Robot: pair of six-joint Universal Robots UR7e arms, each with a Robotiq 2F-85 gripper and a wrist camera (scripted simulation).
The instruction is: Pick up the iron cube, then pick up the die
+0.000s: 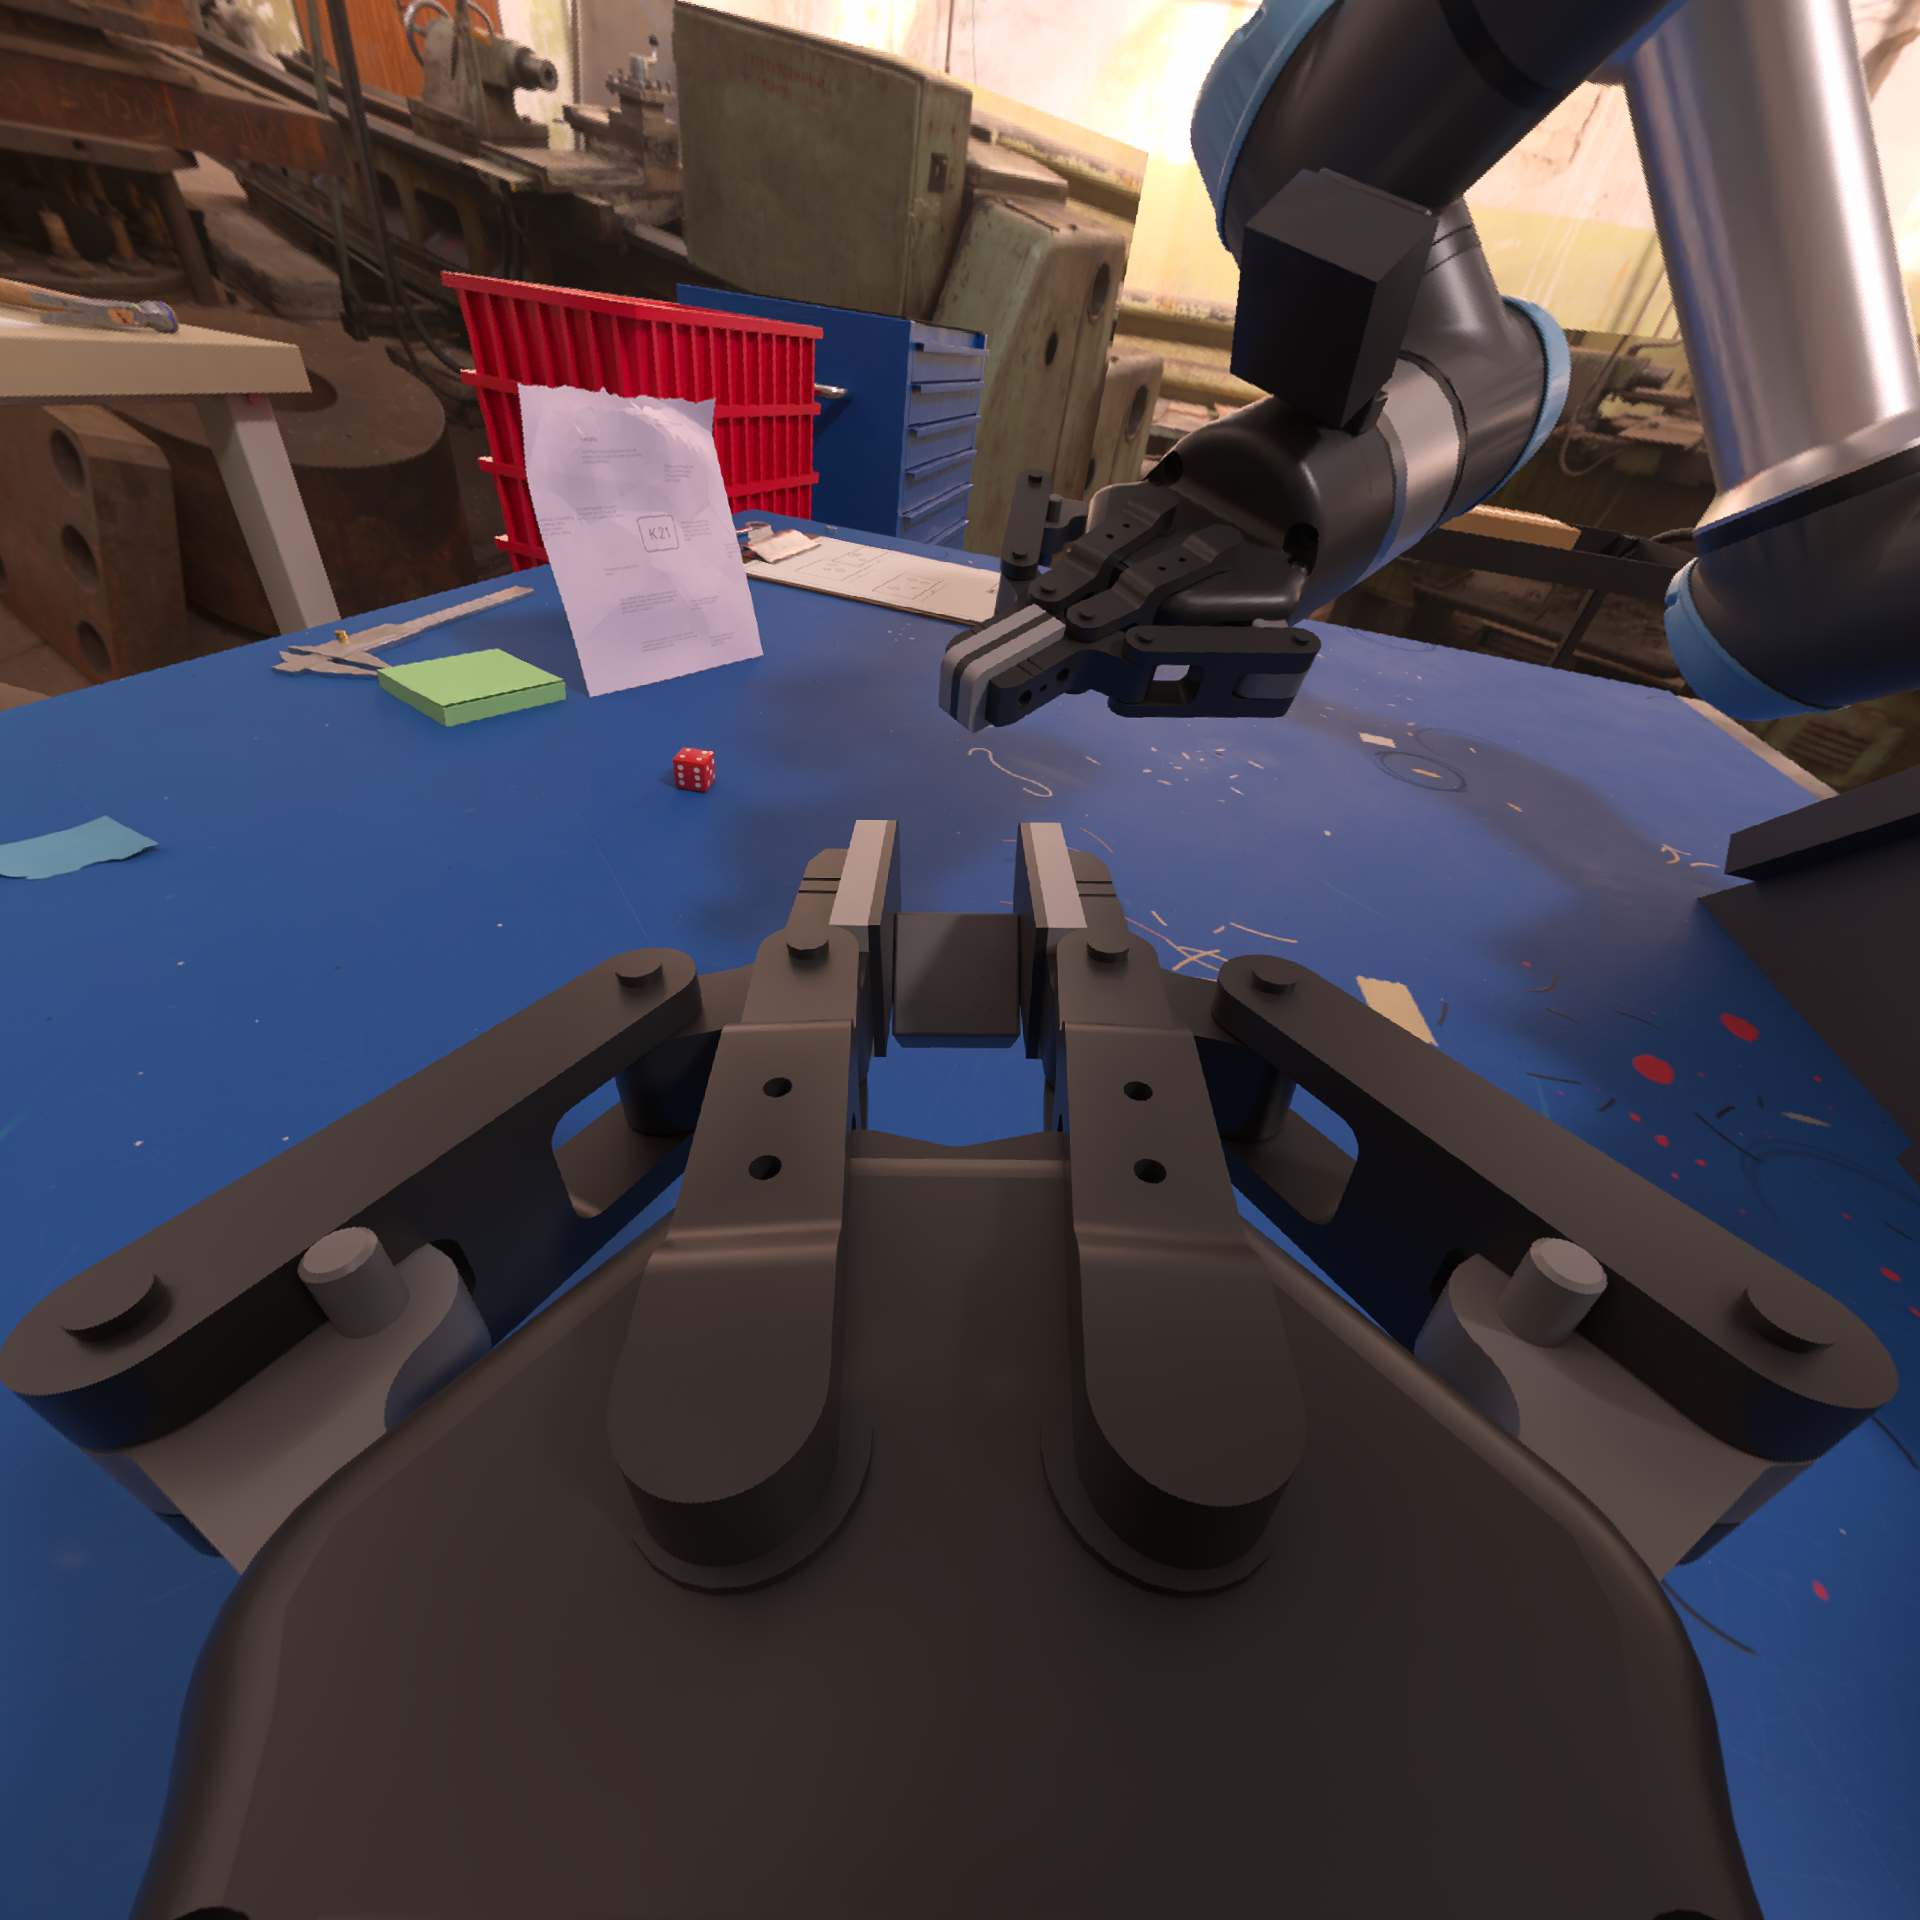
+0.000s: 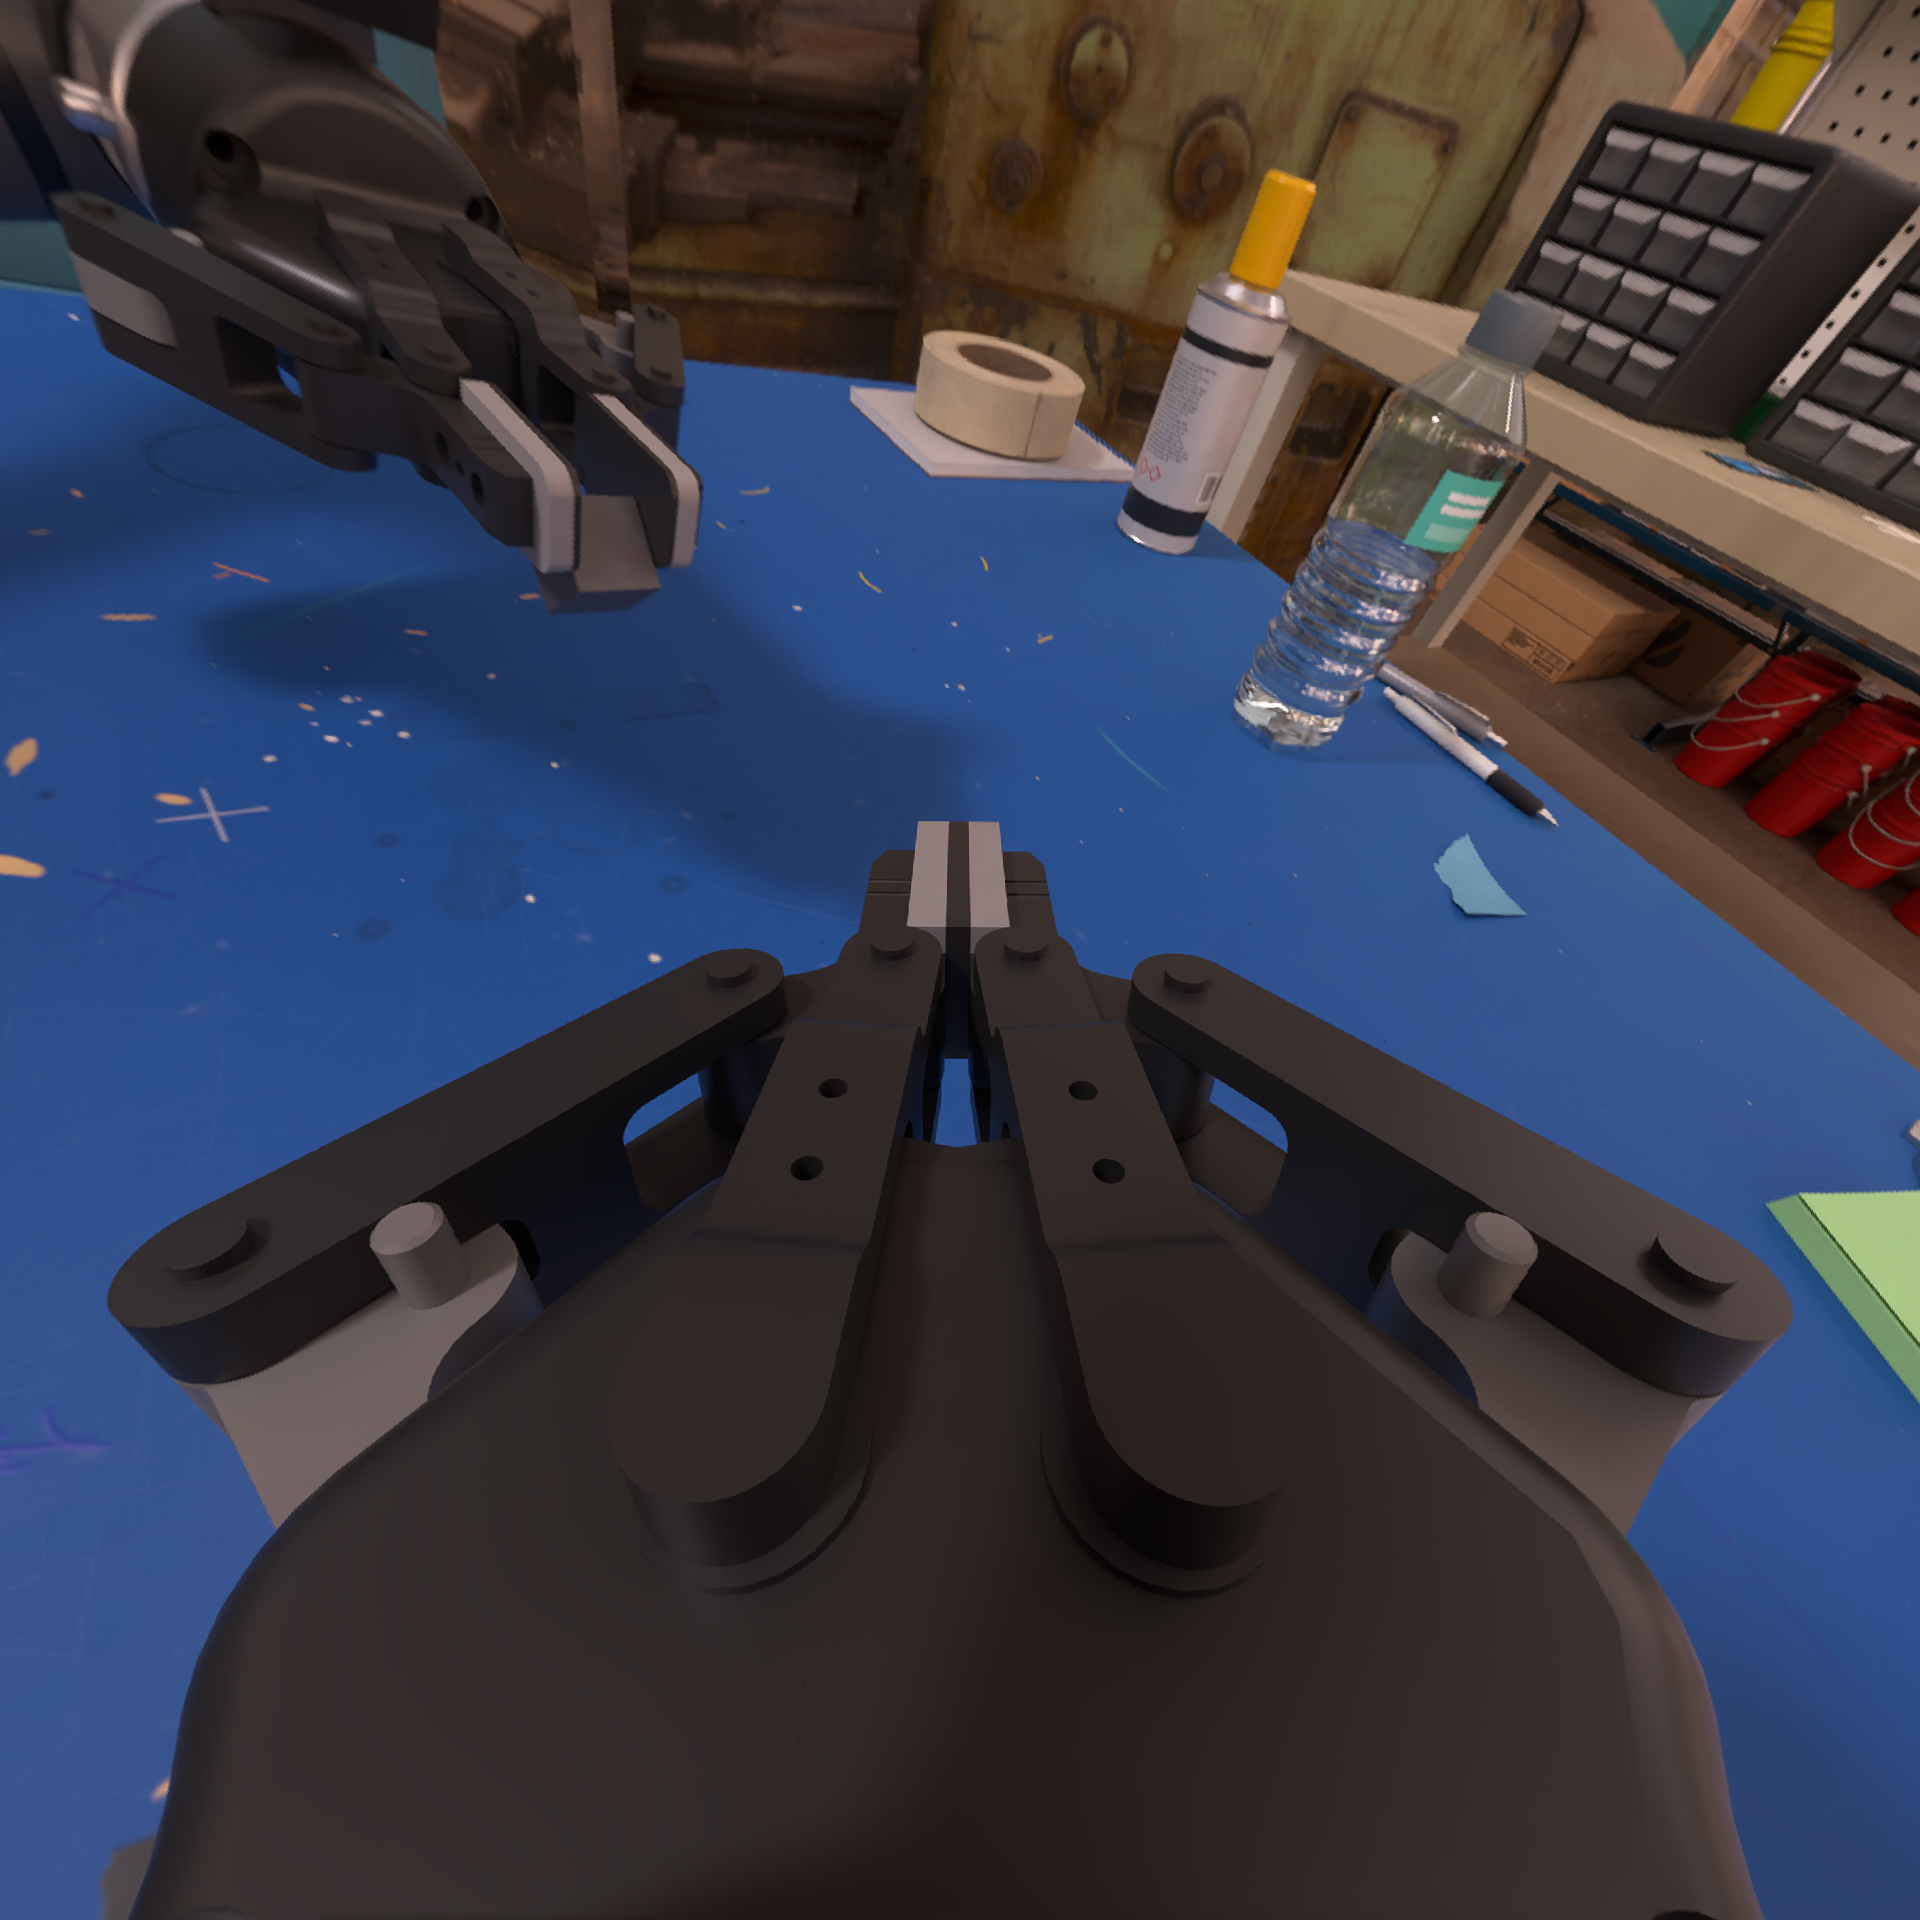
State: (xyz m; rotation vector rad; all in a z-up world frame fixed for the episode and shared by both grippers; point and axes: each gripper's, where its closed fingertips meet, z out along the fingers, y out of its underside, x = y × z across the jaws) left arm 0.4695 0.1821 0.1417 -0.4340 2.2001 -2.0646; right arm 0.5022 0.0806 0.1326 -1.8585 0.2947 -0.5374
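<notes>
My left gripper (image 1: 958, 873) is shut on the dark grey iron cube (image 1: 956, 977), held between its pads above the blue table (image 1: 312, 987). In the right wrist view the same gripper (image 2: 613, 540) shows at upper left with the cube (image 2: 608, 566) lifted clear of the table. The small red die (image 1: 693, 770) with white pips sits on the table, ahead and to the left of my left gripper. My right gripper (image 2: 958, 873) is shut and empty above the table. It also shows in the left wrist view (image 1: 971, 686), right of and beyond the die.
A green pad (image 1: 473, 686), a leaning paper sheet (image 1: 639, 540), a caliper and a red crate (image 1: 644, 384) stand at the far left. A tape roll (image 2: 997, 395), a spray can (image 2: 1210, 384), a water bottle (image 2: 1371, 551) and pens (image 2: 1465, 748) line the other edge.
</notes>
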